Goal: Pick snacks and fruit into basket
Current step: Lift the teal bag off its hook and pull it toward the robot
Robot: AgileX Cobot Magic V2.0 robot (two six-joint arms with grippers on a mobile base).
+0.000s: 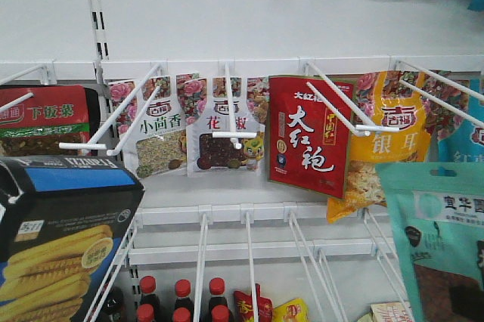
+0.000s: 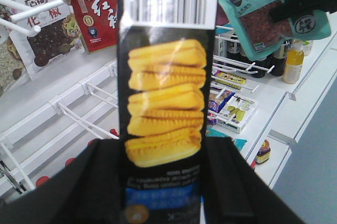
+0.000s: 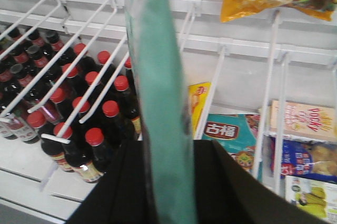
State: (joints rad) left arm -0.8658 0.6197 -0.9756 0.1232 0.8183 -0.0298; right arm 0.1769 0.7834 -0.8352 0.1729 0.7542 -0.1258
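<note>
Clamped with the left gripper [image 2: 163, 182] on the near end of the black Franzzi box [image 2: 164, 92], dark fingers pressed to either side, barcode end pointing away. Clamped likewise with the right gripper [image 3: 171, 182] on the teal pouch [image 3: 158, 77], seen edge-on and pinched at its near end. Held up, both, in front of the display rack [image 1: 249, 216], box at the left and pouch at the right of the front view. Nowhere in view: basket and fruit. Looking ahead, by judgement only: could snag on the white wire hooks [image 1: 333, 103] just beyond when swinging away, for want of clearance; could let the limp pouch fold or slide out, gripped by a thin edge; could tip the long box, gripped at one end only; could miss the basket, out of every view. Counting: two snacks, one per gripper; six hanging pouches [image 1: 310, 133] in the row behind, the outer two cut off at the edges; six red caps in the front view, well over a dozen dark bottles [image 3: 68, 92] in the right wrist view; no fruit, no basket.
</note>
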